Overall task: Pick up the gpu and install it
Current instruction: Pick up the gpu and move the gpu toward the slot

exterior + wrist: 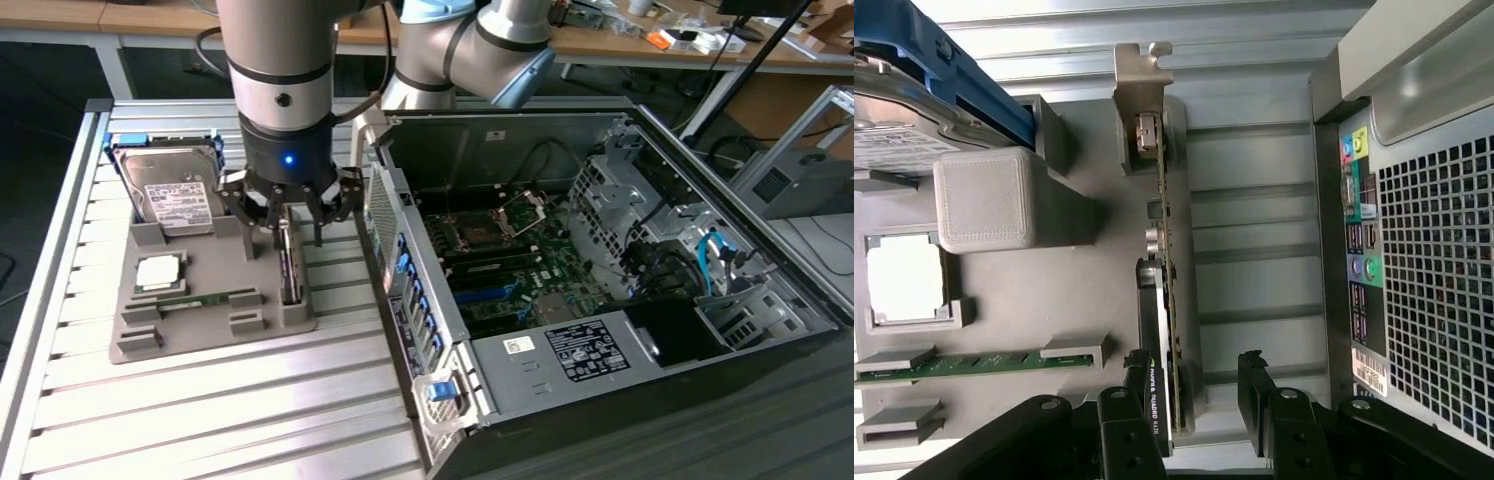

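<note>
Thin green gpu standing edgewise.

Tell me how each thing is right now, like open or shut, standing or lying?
gripper, open, low over the gpu.
gpu, standing on edge in the gray holder.
hard drive, leaning in the holder.
memory stick, standing on edge in the holder.
computer case, side open.

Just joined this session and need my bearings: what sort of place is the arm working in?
Probably a robotics lab bench for PC assembly: an open computer case, a grey fixture holding the gpu and a hard drive on a slatted aluminium table, cluttered desks behind.
</note>
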Controlling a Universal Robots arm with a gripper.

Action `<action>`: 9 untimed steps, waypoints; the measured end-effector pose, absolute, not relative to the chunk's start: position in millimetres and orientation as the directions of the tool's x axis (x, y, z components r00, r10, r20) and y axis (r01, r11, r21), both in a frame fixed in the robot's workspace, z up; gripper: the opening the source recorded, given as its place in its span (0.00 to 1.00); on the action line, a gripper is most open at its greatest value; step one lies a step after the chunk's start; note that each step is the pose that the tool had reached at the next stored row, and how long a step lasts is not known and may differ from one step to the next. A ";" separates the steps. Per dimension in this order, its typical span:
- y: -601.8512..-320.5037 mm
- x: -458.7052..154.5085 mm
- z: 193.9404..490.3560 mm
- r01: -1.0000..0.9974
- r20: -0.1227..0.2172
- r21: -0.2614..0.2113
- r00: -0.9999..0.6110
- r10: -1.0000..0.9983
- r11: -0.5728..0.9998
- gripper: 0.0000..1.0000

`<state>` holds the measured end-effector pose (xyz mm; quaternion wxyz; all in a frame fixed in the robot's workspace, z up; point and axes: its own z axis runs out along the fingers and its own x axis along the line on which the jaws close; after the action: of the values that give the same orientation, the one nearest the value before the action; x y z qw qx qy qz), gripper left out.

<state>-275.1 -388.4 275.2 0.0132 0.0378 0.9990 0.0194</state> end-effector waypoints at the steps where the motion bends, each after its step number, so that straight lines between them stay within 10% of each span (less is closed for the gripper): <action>1: -388.4 -275.1 274.1 0.075 -0.025 0.040 -0.997 0.076 0.996 0.48; 9: -388.4 -275.2 269.0 0.075 -0.025 0.040 -0.997 0.076 0.996 0.48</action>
<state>-275.2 -388.4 269.0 0.0132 0.0379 0.9990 0.0193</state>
